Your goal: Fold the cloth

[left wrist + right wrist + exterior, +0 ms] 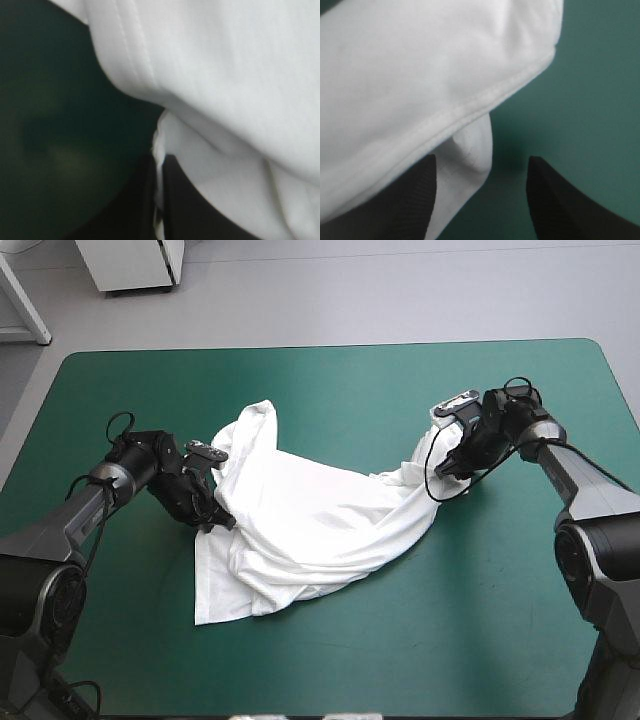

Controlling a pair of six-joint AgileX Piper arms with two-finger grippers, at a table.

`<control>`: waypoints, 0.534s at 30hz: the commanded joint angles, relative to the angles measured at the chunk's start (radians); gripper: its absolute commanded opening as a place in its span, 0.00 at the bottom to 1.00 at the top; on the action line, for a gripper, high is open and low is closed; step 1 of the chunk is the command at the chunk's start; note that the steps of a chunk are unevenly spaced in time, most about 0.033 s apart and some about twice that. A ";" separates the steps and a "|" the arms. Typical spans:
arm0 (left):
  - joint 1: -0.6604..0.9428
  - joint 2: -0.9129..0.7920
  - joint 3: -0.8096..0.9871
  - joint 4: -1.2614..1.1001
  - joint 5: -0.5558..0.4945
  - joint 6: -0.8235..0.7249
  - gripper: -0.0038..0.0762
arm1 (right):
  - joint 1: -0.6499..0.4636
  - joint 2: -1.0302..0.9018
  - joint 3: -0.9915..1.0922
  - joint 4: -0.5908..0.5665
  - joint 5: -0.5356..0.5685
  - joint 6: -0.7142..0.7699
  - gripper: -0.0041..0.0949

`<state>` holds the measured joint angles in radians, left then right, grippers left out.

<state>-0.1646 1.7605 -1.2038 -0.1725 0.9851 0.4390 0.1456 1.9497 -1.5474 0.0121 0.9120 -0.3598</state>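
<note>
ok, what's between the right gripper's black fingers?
Right wrist view: a hemmed fold of the white short-sleeved T-shirt beside one finger, bare teal-green cover by the other.

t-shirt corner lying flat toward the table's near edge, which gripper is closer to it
Left. The left gripper is shut on the T-shirt just beyond that corner; the right gripper is closing at the shirt's opposite end, well away from it.
</note>
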 commanded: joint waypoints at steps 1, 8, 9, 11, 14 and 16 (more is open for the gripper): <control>-0.007 -0.012 -0.006 -0.053 0.002 0.003 0.04 | -0.001 -0.023 -0.032 0.018 -0.013 -0.017 0.56; -0.007 -0.012 -0.006 -0.057 0.010 0.003 0.04 | 0.014 0.012 -0.032 0.074 0.063 -0.044 0.37; -0.007 -0.012 -0.006 -0.057 0.015 0.003 0.04 | 0.014 0.015 -0.031 0.086 0.080 -0.047 0.28; -0.007 -0.012 -0.010 -0.057 0.036 0.003 0.04 | 0.014 0.017 -0.031 0.126 0.116 -0.072 0.11; -0.007 -0.016 -0.012 -0.057 0.068 0.003 0.04 | 0.014 0.019 -0.031 0.156 0.166 -0.088 0.03; -0.007 -0.026 -0.012 -0.057 0.102 0.003 0.04 | 0.014 0.017 -0.031 0.154 0.206 -0.081 0.03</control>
<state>-0.1646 1.7633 -1.2103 -0.1767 1.0037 0.4454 0.1562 1.9945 -1.5704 0.1387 1.0117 -0.4314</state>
